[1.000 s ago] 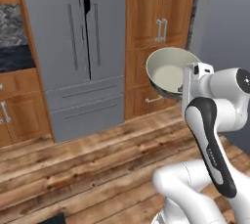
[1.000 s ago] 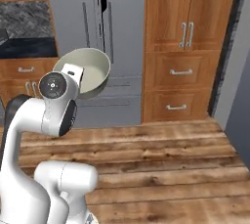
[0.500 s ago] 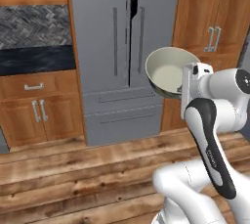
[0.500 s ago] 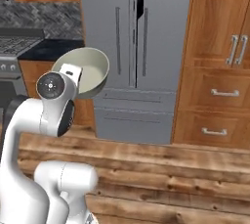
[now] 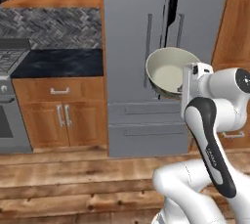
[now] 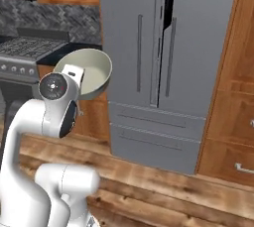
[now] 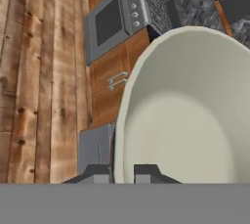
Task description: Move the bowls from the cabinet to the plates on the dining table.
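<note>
**Bowl in the gripper, plates and table yet to be reached**

Hand view puts the gripper (image 7: 123,171) at the bottom of the frame, its two dark fingertips (image 7: 149,172) set either side of the rim of a deep round cream-glazed bowl (image 7: 188,115), one inside the wall and one outside, so it is clenched on that rim. In the left base view the same bowl (image 5: 168,71) hangs tilted in the air in front of the white arm, its opening turned toward the camera; the right base view shows the bowl (image 6: 89,72) up beside the arm's round wrist joint, well above the wooden plank floor (image 6: 163,191).

Behind it stands a tall grey steel refrigerator (image 5: 146,47) with long bar handles, its doors slightly apart along a dark gap. To one side are orange-brown wooden base cupboards (image 5: 63,115) under a black stone worktop (image 5: 58,61), a grey stove (image 6: 30,52) and a herringbone tiled wall (image 5: 53,22).

By my judgement one bowl is out of the cabinet and in transit; setting it on a plate remains, and the count of bowls left cannot be told from here.

No brand, label or legible writing can be made out anywhere; the stove's knobs are too small to read.
</note>
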Available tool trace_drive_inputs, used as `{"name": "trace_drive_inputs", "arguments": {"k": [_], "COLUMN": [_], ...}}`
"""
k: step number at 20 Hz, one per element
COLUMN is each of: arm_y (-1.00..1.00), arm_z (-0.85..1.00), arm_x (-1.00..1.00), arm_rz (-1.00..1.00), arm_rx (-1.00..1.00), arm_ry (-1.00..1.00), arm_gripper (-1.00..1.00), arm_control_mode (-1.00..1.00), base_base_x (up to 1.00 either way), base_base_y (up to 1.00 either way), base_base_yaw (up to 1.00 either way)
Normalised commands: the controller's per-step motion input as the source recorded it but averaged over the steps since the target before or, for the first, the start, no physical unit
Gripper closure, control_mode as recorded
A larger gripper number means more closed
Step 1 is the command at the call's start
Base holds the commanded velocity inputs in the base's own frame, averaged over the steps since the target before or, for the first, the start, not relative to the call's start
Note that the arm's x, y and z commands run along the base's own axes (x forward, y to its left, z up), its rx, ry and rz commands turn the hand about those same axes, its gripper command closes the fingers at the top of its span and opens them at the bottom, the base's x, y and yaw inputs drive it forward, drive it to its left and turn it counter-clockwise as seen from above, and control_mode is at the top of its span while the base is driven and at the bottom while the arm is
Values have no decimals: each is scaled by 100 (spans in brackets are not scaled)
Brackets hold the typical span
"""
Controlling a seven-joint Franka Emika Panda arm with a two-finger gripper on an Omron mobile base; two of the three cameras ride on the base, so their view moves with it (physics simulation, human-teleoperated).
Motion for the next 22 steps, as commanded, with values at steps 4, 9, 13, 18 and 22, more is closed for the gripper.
{"name": "trace_drive_inputs", "arguments": {"k": [4, 9, 13, 18, 22], "arm_y": [0, 0, 0, 0, 0], "arm_z": [0, 0, 0, 0, 0], "arm_x": [0, 0, 0, 0, 0], "arm_rz": [0, 0, 0, 0, 0], "arm_rx": [0, 0, 0, 0, 0], "arm_ry": [0, 0, 0, 0, 0], "arm_gripper": [100, 100, 100, 100, 100], "arm_control_mode": [100, 100, 100, 100, 100], "base_base_x": [51, 80, 100, 94, 86], "base_base_y": [10, -10, -14, -1, 0], "base_base_yaw": [51, 49, 48, 51, 53]}}
